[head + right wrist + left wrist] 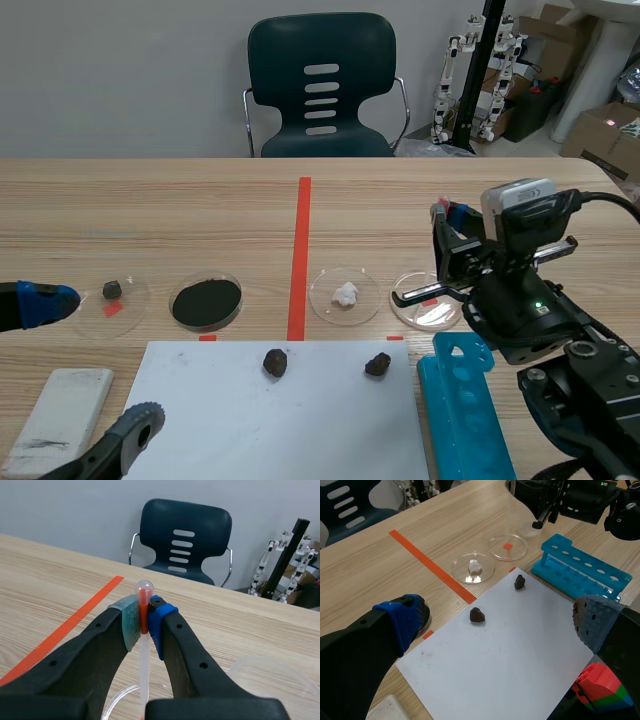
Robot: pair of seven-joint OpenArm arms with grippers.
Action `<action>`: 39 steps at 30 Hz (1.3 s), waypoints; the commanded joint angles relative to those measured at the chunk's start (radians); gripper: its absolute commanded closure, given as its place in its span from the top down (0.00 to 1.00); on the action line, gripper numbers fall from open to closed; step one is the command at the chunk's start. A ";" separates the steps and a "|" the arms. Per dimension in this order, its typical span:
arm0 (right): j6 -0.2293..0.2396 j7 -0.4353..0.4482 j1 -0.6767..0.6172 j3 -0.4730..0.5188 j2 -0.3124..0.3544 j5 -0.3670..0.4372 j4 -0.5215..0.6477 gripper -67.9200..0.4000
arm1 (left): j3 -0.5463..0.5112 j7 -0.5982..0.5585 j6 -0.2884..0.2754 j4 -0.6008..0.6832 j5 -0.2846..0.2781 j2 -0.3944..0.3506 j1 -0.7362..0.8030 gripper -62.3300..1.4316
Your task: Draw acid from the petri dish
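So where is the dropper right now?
The dropper is on the scene view's right, pinched in the right gripper, over the clear petri dish beside the blue tube rack.

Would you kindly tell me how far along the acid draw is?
Done: the right gripper is shut on the dropper. In hand: the dropper hangs upright over the clear petri dish. Left: I see no liquid in its stem, so the draw looks undone. The left gripper is open.

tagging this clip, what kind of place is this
Likely a robotics lab staging a chemistry bench: petri dish of black powder, blue test tube rack, and small humanoid robots parked beyond the chair.
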 commanded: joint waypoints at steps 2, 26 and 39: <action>-0.001 0.039 0.020 0.001 0.000 0.002 -0.006 0.05 | 0.003 -0.017 0.002 0.010 -0.011 0.003 -0.003 1.00; 0.000 0.079 0.020 0.001 0.000 -0.010 -0.069 0.05 | 0.003 -0.017 0.002 0.010 -0.011 0.003 -0.003 1.00; 0.000 0.076 0.020 0.001 0.000 -0.010 -0.069 0.06 | 0.003 -0.017 0.002 0.010 -0.011 0.003 -0.003 1.00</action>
